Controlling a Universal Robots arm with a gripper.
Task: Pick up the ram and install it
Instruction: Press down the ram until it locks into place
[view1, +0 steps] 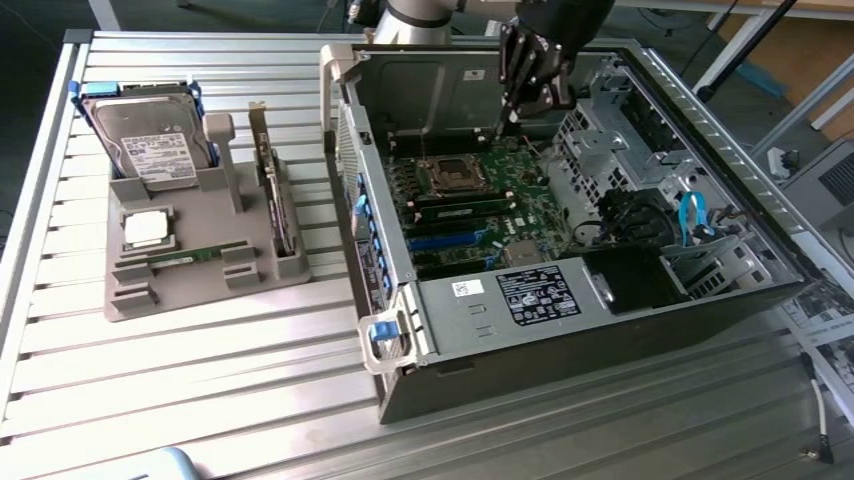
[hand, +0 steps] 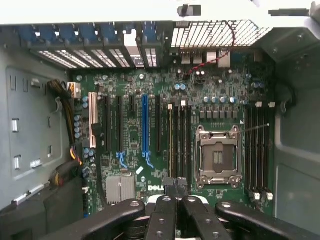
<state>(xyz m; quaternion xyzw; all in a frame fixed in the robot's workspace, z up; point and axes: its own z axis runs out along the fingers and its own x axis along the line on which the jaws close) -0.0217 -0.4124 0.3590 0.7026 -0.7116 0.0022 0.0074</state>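
Note:
The ram (view1: 182, 258), a thin green stick, lies flat on the grey holder (view1: 200, 290) at the exterior view's left, outside the computer case. My gripper (view1: 511, 120) hangs inside the open case (view1: 534, 300), above the far part of the motherboard and well away from the ram. In the wrist view its black fingers (hand: 165, 210) are pressed together, so the gripper (hand: 175, 184) is shut with nothing in it. Below it lie the motherboard's long memory slots (hand: 180, 140) beside the empty processor socket (hand: 217, 157).
On the holder also sit a hard drive (view1: 154, 140), a square silver processor (view1: 144, 228) and an upright dark expansion card (view1: 274, 200). The case walls, a drive cage (view1: 627, 130) and blue cables (view1: 691, 220) ring the motherboard.

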